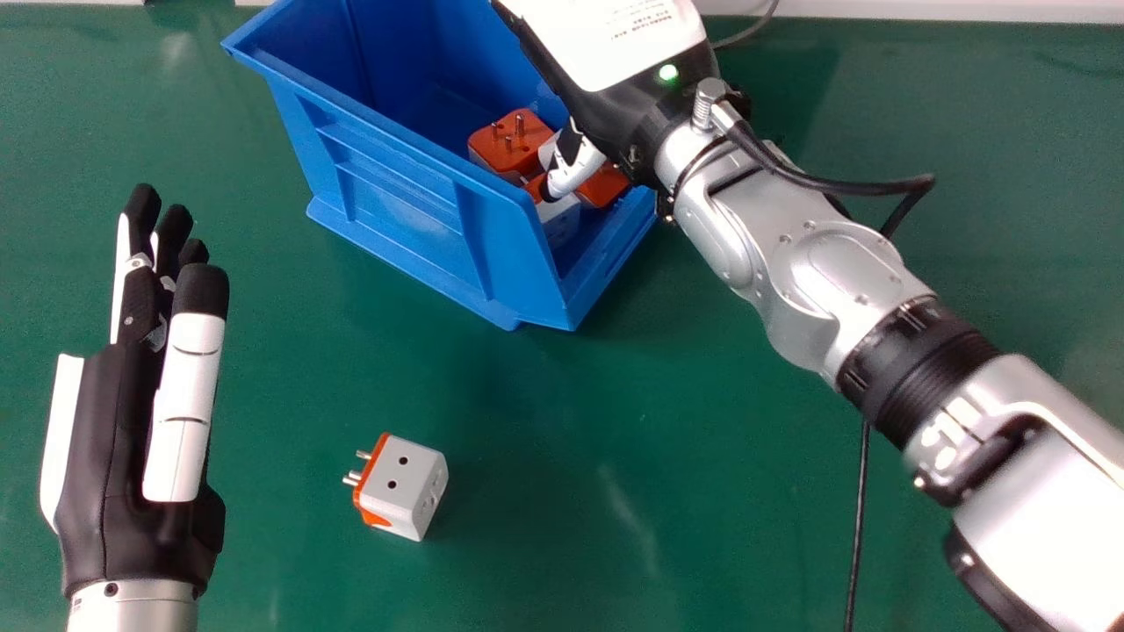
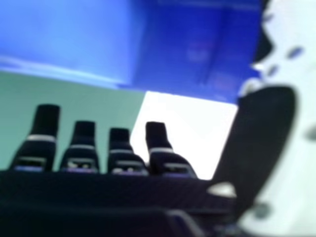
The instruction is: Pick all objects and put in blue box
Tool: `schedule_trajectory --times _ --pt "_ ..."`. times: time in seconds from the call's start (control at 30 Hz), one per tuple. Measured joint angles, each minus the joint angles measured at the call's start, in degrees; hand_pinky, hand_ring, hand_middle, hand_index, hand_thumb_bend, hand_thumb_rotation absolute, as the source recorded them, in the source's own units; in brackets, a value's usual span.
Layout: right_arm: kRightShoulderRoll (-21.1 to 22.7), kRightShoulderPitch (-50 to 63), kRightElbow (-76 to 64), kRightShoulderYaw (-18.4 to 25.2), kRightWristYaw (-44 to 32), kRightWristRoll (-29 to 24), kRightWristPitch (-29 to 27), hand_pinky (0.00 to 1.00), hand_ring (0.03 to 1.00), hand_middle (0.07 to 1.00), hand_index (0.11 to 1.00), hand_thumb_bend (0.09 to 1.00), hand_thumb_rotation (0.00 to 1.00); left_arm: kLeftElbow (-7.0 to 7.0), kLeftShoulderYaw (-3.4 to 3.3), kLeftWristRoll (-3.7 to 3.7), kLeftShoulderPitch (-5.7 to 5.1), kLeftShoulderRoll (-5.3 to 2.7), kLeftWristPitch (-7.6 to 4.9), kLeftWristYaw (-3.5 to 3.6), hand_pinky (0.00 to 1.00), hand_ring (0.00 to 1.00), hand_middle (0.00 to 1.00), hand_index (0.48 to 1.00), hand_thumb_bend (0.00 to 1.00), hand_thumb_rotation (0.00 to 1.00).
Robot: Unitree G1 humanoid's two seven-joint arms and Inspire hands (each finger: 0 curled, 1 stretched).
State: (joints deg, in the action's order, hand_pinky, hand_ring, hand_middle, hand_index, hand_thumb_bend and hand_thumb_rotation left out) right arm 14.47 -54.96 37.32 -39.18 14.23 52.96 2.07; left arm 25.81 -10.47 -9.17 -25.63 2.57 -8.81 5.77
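at the near left, the left hand (image 1: pixel 132 439) lies over the green table (image 1: pixel 290 562) with its fingers stretched out toward the far side. just to its right, still in the near part, a white and orange plug adapter (image 1: pixel 406 483) sits on the table, pins facing left, well apart from both hands. on the right, a black cable (image 1: pixel 861 518) runs away from the near edge, and the silver right arm (image 1: pixel 834 281) slants in over the table toward the box.

farther on, left of the middle, the blue box (image 1: pixel 395 202) stands at an angle. the right hand (image 1: pixel 610 110) is over its right part, fingers straight and spread, the thumb apart from them, pinching nothing. in the box, near that thumb, are more adapters: one (image 1: pixel 509 145) has its orange face and pins up, left of the thumb; another orange one (image 1: pixel 604 184) lies to its right.
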Motion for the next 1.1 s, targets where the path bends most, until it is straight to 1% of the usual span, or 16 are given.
schedule_trajectory --times 0.07,0.13,0.17,0.23,0.27,0.37,0.43,0.6,0.67,0.73,0.8,0.87,0.93,0.97,1.0,1.1 --pt "1.9 2.1 -5.3 0.9 -1.0 0.6 0.2 0.76 0.894 0.920 0.868 0.594 0.05 0.31 0.09 -0.06 -0.21 -0.06 0.26 -0.06 1.00 0.99 1.00 1.000 0.74 0.99" --pt "3.5 3.9 -10.5 1.9 -2.9 1.3 1.0 0.76 0.893 0.921 0.867 0.580 0.03 0.39 0.12 -0.24 -0.46 -0.05 0.51 -0.07 1.00 0.99 1.00 1.000 0.74 0.99" --pt "4.3 5.0 -13.2 2.7 -3.9 1.3 1.3 0.75 0.896 0.925 0.868 0.620 0.02 0.42 0.15 -0.38 -0.54 -0.03 0.61 -0.01 1.00 0.99 1.00 1.000 0.73 1.00" --pt "5.6 7.3 -18.4 4.3 -5.7 1.4 2.1 0.74 0.897 0.925 0.867 0.644 0.01 0.45 0.15 -0.53 -0.61 -0.01 0.63 0.13 1.00 1.00 1.00 1.000 0.73 1.00" --pt "6.2 8.5 -20.7 5.0 -6.6 1.4 2.4 0.74 0.902 0.926 0.868 0.686 0.01 0.45 0.13 -0.58 -0.58 0.02 0.60 0.17 1.00 1.00 1.00 1.000 0.72 1.00" --pt "7.6 12.4 -27.7 7.4 -8.6 1.6 3.2 0.73 0.901 0.923 0.863 0.746 0.00 0.47 0.12 -0.62 -0.60 0.03 0.47 0.32 1.00 1.00 1.00 1.000 0.72 1.00" --pt "8.4 15.1 -32.0 9.0 -9.3 1.6 3.6 0.72 0.895 0.918 0.857 0.768 0.00 0.48 0.13 -0.73 -0.66 -0.02 0.45 0.32 1.00 1.00 1.00 1.000 0.72 1.00" --pt "9.9 22.1 -42.6 12.9 -10.6 2.0 3.7 0.67 0.853 0.886 0.817 0.878 0.00 0.48 0.05 -0.97 -1.05 -0.09 0.30 0.36 1.00 1.00 1.00 1.000 0.72 1.00" --pt "10.6 24.9 -46.6 14.6 -11.1 2.1 3.5 0.66 0.843 0.877 0.806 0.900 0.00 0.39 0.00 -1.07 -1.19 -0.09 0.00 0.48 1.00 1.00 1.00 1.000 0.72 1.00" --pt "10.9 27.5 -49.9 16.3 -11.4 2.1 3.3 0.65 0.840 0.871 0.800 0.913 0.00 0.13 -0.01 -1.56 -1.34 -0.14 -0.68 0.67 1.00 1.00 1.00 1.000 0.71 1.00" --pt "11.4 30.7 -53.4 18.1 -11.6 1.9 2.8 0.66 0.841 0.871 0.799 0.916 0.00 -0.26 -0.07 -2.04 -1.45 -0.16 -1.55 1.06 1.00 1.00 1.00 1.000 0.71 1.00" --pt "11.7 34.8 -57.3 19.8 -11.9 1.0 1.8 0.66 0.843 0.870 0.805 0.905 0.00 -0.53 -0.17 -2.09 -1.79 -0.28 -2.11 1.16 1.00 1.00 1.00 1.000 0.72 0.99" --pt "11.8 39.1 -60.6 21.5 -12.1 0.2 0.6 0.66 0.844 0.872 0.814 0.884 0.00 -0.80 -0.29 -2.22 -2.00 -0.57 -2.49 1.18 1.00 1.00 1.00 1.000 0.72 0.98" --pt "11.8 41.4 -62.3 22.2 -12.2 -0.4 0.0 0.66 0.844 0.872 0.814 0.884 0.00 -0.97 -0.42 -2.25 -2.26 -0.83 -2.93 1.23 1.00 1.00 1.00 1.000 0.72 0.98" --pt "11.8 43.9 -64.0 22.9 -12.3 -0.7 -0.5 0.66 0.842 0.872 0.815 0.876 0.01 -1.17 -0.48 -2.29 -2.40 -1.08 -3.29 1.34 1.00 1.00 1.00 1.000 0.71 0.98" --pt "11.4 50.5 -68.4 24.3 -12.9 -1.3 -1.3 0.67 0.848 0.879 0.825 0.852 0.02 -1.74 -0.52 -2.58 -2.98 -1.28 -4.03 1.71 1.00 1.00 1.00 1.000 0.70 0.98"
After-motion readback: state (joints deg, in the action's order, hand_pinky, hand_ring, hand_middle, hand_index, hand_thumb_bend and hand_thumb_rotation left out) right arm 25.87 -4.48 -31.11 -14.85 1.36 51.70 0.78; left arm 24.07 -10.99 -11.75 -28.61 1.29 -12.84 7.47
